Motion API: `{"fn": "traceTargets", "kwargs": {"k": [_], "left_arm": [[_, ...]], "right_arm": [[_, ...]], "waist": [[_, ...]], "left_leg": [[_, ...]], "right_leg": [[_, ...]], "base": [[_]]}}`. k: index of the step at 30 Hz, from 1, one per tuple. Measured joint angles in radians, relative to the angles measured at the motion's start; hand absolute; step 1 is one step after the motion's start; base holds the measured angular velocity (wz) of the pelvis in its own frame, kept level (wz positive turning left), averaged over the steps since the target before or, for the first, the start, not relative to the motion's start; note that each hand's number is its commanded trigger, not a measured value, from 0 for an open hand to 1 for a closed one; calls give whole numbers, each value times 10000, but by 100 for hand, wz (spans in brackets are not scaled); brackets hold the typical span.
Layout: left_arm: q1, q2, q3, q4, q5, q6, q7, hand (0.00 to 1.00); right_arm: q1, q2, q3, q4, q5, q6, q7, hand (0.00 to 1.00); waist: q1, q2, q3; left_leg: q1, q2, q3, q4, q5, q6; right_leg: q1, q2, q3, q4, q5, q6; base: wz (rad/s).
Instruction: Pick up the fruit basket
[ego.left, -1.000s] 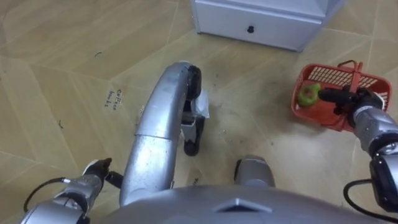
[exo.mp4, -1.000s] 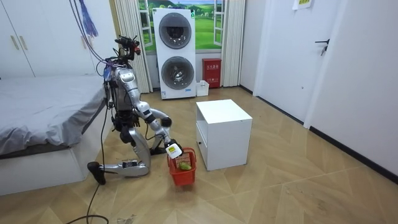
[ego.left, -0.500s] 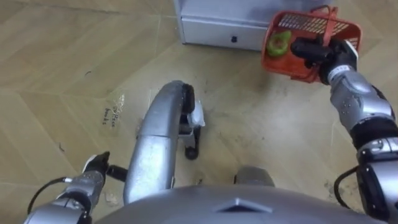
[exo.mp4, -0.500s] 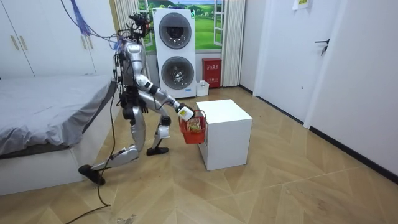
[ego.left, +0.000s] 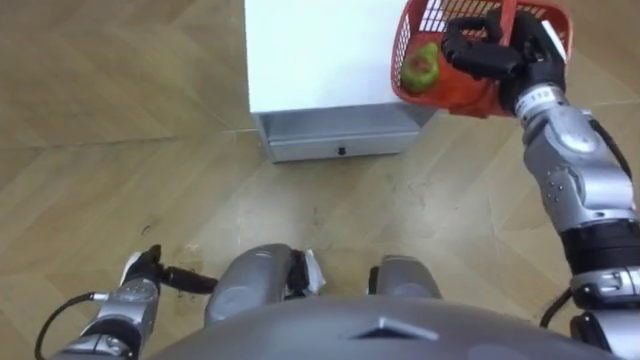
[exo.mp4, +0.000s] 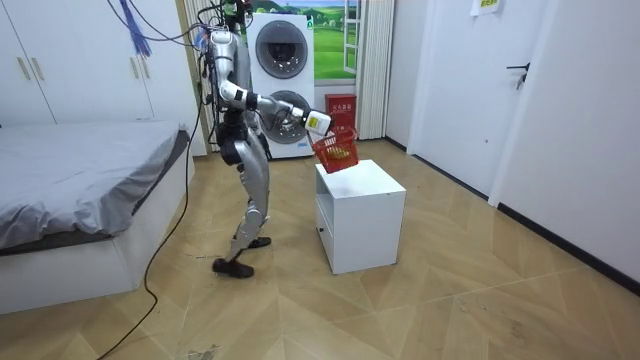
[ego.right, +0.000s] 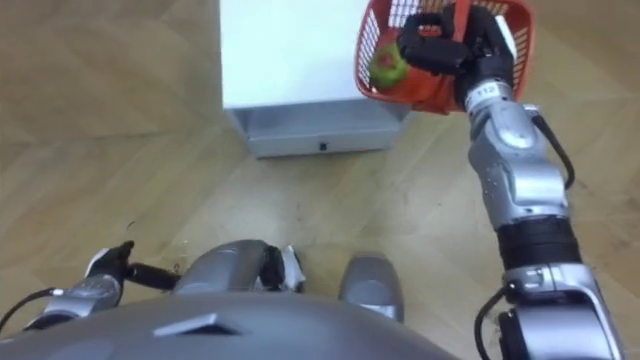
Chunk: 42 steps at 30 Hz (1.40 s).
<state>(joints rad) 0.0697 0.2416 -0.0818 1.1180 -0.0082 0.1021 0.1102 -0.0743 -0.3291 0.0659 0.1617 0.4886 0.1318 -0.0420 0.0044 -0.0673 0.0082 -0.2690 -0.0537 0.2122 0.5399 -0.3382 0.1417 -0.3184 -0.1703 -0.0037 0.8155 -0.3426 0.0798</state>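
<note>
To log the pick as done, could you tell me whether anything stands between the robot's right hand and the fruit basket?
Nothing visible does: the right hand has its fingers curled round the handle of the fruit basket, lifted at the white cabinet's corner.

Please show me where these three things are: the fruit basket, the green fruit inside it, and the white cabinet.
fruit basket (ego.left: 458, 96), left eye view, on its red lower wall.
green fruit (ego.left: 420, 66), left eye view, on the middle of the fruit.
white cabinet (ego.left: 320, 50), left eye view, on its flat top.
</note>
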Motion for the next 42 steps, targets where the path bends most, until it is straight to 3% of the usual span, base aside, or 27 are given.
{"fn": "traceTargets", "kwargs": {"k": [2, 4, 8, 21, 26, 28, 30, 31, 32, 33, 34, 35, 36, 37, 38, 39, 40, 41, 42], "left_arm": [[162, -25, 10, 9, 6, -1, 160, 0], [197, -87, 14, -51, 0, -18, 159, 0], [355, -116, 0, -225, -1, -3, 122, 0], [466, -196, 10, -393, 126, -66, 103, 0], [577, -197, 36, -427, 221, -55, 95, 0], [598, -195, 100, -447, 234, -68, 64, 0], [588, -214, 99, -450, 283, -84, 25, 0], [600, -153, 161, -513, 443, -139, -15, 0], [660, 33, 395, -508, 611, -202, -56, 0], [679, 26, 520, -363, 810, -195, -43, 0], [658, 15, 507, -308, 1121, -82, -51, 0], [641, -8, 318, -366, 1216, 21, -55, 0], [623, -3, 222, -432, 1217, 23, -54, 0], [591, 35, 102, -512, 1218, 39, -38, 0], [615, 58, 4, -538, 1248, 185, -18, 0], [641, 54, 5, -513, 1328, 273, -20, 0], [736, 57, 0, -459, 1396, 367, -21, 0], [827, 55, -3, -433, 1447, 432, -21, 0], [856, 53, -2, -407, 1453, 439, -22, 0]], "right_arm": [[35, 10, -9, -311, 10, -13, -5, 100], [20, -9, -24, -427, 108, -8, -41, 100], [25, -7, 6, -1158, 414, 0, 12, 100], [38, 13, 446, -1620, 1391, 4, 125, 100], [148, 82, 934, -1588, 1483, 3, 310, 100], [149, 89, 1157, -1529, 1706, 3, 438, 100], [145, 104, 1333, -1461, 1807, 2, 451, 100], [192, 186, 1477, -1384, 1785, -2, 457, 100], [133, 322, 1629, -1404, 1737, -3, 503, 100], [80, 291, 1731, -1358, 1776, -8, 560, 100], [97, 260, 1885, -1226, 1809, -5, 520, 100], [95, 236, 1993, -1086, 1845, -6, 540, 100], [87, 237, 1980, -1003, 1884, -6, 544, 100], [58, 243, 1976, -811, 1923, -7, 548, 100], [31, 394, 2072, -560, 1924, -1, 615, 100], [6, 475, 2133, -446, 1924, 0, 690, 100], [-60, 582, 2326, -249, 1923, -3, 796, 100], [-71, 613, 2505, -121, 1923, -3, 871, 100], [-70, 616, 2573, -78, 1924, -4, 894, 100]], "waist": [[34, -50, -60], [44, 2, -144], [56, -8, -139], [510, -11, -119], [827, -41, -70], [884, -104, -46], [859, -66, 66], [931, 80, 101], [1155, -214, 52], [1157, -230, 74], [889, -290, 41], [840, -286, 41], [845, -286, 41], [931, -357, 32], [1196, -410, -51], [1334, -403, -47], [1428, -298, 15], [1427, -238, -5], [1424, -218, -11]], "left_leg": [[540, 141, -171, -527, 117, -246], [852, 273, -293, -1041, 335, -479], [1535, 419, -498, -2102, 767, -686], [2447, 510, -895, -3278, 986, -998], [2954, 589, -1556, -3561, 1018, -1052], [3032, 596, -1914, -3559, 1073, -1146], [3170, 789, -2257, -3508, 1119, -1178], [3259, 1059, -3055, -3609, 1132, -1186], [3049, 1071, -3230, -3511, 1103, -1280], [2992, 1150, -3213, -3439, 980, -1481], [2849, 1270, -2803, -3349, 940, -1783], [2643, 1298, -2349, -3551, 950, -1816], [2418, 1294, -2255, -3723, 985, -1807], [1927, 1275, -1992, -3755, 1332, -1596], [2006, 1266, -1790, -3686, 1457, -1604], [2040, 1251, -1803, -3683, 1461, -1598], [2107, 1193, -2043, -3669, 1462, -1596], [2114, 1097, -2266, -3669, 1462, -1594], [2103, 1079, -2278, -3670, 1462, -1594]], "right_leg": [[408, 337, -392, -2560, 438, 29], [1027, 585, -701, -3535, 851, -131], [1937, 881, -864, -4925, 1291, -268], [2698, 1171, -1034, -5923, 1401, -408], [3140, 1385, -1149, -6116, 1475, -528], [3312, 1396, -1388, -6087, 1493, -557], [3003, 1438, -1594, -5277, 1465, -595], [2412, 1814, -1569, -5123, 1185, -893], [2043, 2022, -1406, -6638, 2078, -1244], [1972, 2063, -1581, -6701, 2749, -1406], [2060, 2072, -1663, -6703, 2861, -1416], [2108, 2040, -1371, -6730, 2861, -1415], [2110, 2026, -1171, -6775, 2861, -1415], [2071, 1969, -924, -6816, 2818, -1346], [1985, 1990, -933, -6794, 2820, -1240], [2000, 1993, -1081, -6791, 2820, -1227], [2039, 2030, -1489, -6771, 2813, -1217], [2084, 1990, -1920, -6773, 2812, -1217], [2171, 1958, -2010, -6789, 2808, -1210]], "base": [[0], [6], [7], [0], [-5], [0], [-5], [-47], [-46], [0], [52], [66], [63], [28], [13], [-10], [14], [22], [29]]}}
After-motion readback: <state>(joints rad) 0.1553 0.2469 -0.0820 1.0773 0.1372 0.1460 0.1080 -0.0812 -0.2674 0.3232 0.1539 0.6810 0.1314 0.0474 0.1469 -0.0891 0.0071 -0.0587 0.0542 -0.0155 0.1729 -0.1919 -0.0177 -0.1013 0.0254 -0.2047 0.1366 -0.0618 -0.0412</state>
